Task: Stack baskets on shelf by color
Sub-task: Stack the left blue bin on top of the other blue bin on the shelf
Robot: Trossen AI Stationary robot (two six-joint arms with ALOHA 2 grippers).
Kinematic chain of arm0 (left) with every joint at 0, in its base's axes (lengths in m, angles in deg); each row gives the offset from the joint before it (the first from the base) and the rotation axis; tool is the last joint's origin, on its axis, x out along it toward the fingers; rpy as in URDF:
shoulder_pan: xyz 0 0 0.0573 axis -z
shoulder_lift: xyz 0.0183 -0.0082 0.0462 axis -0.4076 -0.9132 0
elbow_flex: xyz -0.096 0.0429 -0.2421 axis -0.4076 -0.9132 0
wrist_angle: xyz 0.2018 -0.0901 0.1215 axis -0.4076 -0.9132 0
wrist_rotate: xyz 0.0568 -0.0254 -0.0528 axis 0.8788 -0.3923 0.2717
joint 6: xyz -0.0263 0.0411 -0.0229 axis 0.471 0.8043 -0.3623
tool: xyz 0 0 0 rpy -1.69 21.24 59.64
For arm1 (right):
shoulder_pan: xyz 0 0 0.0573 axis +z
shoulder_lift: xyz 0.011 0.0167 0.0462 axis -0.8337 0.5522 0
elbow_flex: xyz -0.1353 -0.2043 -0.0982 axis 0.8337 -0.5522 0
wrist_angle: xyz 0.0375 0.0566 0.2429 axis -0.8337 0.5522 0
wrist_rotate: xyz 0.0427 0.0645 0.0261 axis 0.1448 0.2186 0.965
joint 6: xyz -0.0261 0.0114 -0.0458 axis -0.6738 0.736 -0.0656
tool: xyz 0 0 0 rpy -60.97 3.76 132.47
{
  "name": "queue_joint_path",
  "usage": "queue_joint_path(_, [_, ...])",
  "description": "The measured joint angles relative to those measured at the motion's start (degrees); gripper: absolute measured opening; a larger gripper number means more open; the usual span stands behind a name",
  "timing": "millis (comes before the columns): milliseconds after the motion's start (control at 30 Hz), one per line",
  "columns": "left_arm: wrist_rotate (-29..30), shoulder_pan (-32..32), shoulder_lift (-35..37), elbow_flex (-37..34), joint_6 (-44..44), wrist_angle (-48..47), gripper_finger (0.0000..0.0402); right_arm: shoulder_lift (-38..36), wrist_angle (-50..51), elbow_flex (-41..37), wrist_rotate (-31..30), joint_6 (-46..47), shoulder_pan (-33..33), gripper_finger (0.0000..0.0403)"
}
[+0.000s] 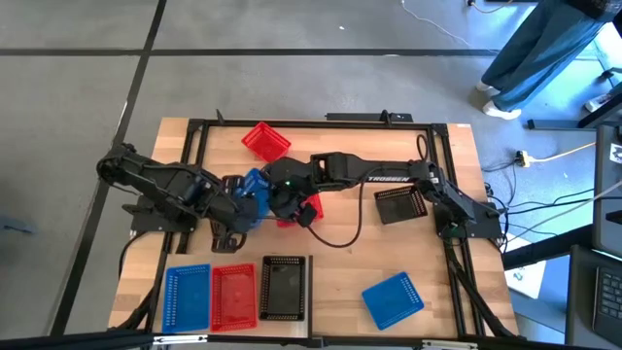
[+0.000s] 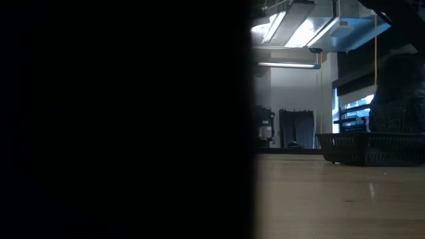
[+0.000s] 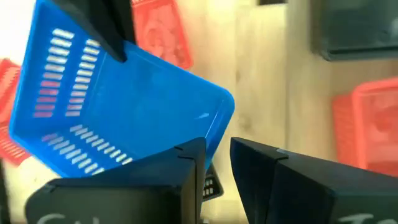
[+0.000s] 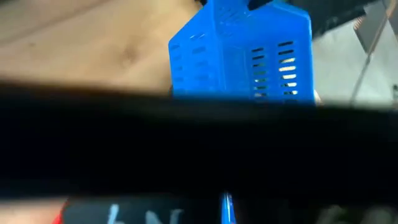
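Baskets in the high view count eight: three blue, three red at least in part, and two black. A blue basket (image 1: pixel 188 297), a red basket (image 1: pixel 233 295) and a black basket (image 1: pixel 284 288) stand side by side along the near edge of the table (image 1: pixel 330 258). A second blue one (image 1: pixel 393 299) lies tilted to their right, a second black one (image 1: pixel 399 205) sits beside the right arm, and a red one (image 1: pixel 265 141) lies tilted near the far edge. The held blue basket (image 1: pixel 253 185) sits at the table's middle, where both arms meet, with a red basket (image 1: pixel 309 209) partly hidden under the right arm. The left gripper (image 1: pixel 233 209) reaches in from the left, the right gripper (image 1: pixel 280 197) stretches across from the right.

The low view shows one black basket (image 2: pixel 372 147) standing on the table; a dark mass blocks the left half.

In the left wrist view, the blue basket (image 3: pixel 118 109) hangs tilted, its rim corner just beside the slightly parted fingers (image 3: pixel 193 168), and the other arm's finger touches its upper rim.

In the right wrist view, the blue basket (image 4: pixel 242 56) stands up ahead, its rim pinched in that gripper's pressed-together jaws.
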Motion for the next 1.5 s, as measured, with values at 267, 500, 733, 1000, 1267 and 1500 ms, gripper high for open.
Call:
queue_joint_path(267, [3.7,-0.6,0.0,0.0,-6.5,-0.1,0.0060,-0.2,2.7,0.0,-9.8,0.5,-0.1,0.0000])
queue_joint_path(500, [13.0,-3.7,0.1,-0.1,-15.4,-1.9,0.0060,-0.2,4.1,0.1,-17.9,0.5,0.3,0.0000])
queue_joint_path(733, [19.2,-5.6,1.8,-0.3,-18.1,-3.9,0.0059,-0.4,5.9,0.3,-22.8,0.5,1.9,0.0000])
queue_joint_path(1000, [20.7,-5.7,3.0,-0.3,-17.8,-3.6,0.0059,-0.5,4.8,0.3,-23.0,0.7,2.5,0.0000])
queue_joint_path(1267, [8.5,-4.6,3.2,0.0,-15.6,-4.8,0.0059,-0.5,3.4,0.0,-21.6,0.2,2.1,0.0000])
queue_joint_path(1500, [-0.4,-4.4,1.8,-6.1,-15.6,-5.5,0.0060,0.2,6.4,-0.5,-22.0,-2.2,2.2,0.0000])
